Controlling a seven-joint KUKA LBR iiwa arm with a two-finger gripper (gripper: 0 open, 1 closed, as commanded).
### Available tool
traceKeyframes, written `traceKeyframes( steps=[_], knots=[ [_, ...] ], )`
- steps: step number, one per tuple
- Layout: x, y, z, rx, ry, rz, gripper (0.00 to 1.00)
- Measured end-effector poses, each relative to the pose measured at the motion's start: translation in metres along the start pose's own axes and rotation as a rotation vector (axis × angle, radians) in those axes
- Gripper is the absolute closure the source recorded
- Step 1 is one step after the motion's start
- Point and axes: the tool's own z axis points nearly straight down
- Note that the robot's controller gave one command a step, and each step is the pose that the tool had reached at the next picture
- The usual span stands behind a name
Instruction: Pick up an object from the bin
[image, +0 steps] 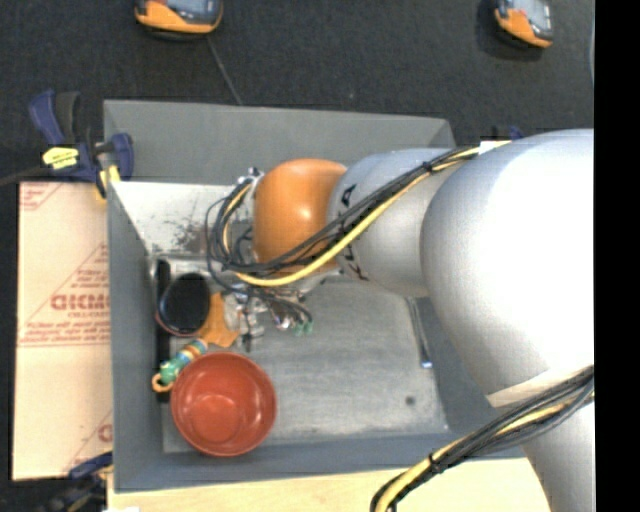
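Several small things crowd one side of the grey metal bin (340, 375), and the largest of them is a red bowl (222, 403), which sits upright on the bin floor with its round mouth open to the camera. Just up and to the left of the bowl, at its rim, lies a small toy of yellow, teal and orange parts (172, 366); whether it touches the bowl cannot be told. Farther up from the bowl, beyond the toy, rests a black round thing with a dark hollow (183, 303), close to the bin wall on that side. Straight up from the bowl, just beside the black round thing, lies a flat orange piece (217, 320).

The claw (262, 316) hangs up and slightly to the right of the bowl, low in the bin and right next to the orange piece, the thing nearest to it. It sits under the orange wrist cover (295, 205) and a bundle of yellow and black cables (300, 262), so I cannot tell whether it is wide or narrow, or whether it touches the orange piece. The silver arm (490, 260) stretches away from the bowl, up and to the right. The bin floor to the right of the bowl is plain grey metal.
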Motion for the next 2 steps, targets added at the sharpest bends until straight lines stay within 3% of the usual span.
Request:
traceKeyframes(
  steps=[1,2],
  knots=[
    [0.004,-0.001,0.0,0.002,0.0,-0.074,1.0],
    [-0.009,-0.002,-0.003,0.002,-0.003,-0.072,1.0]
  ],
)
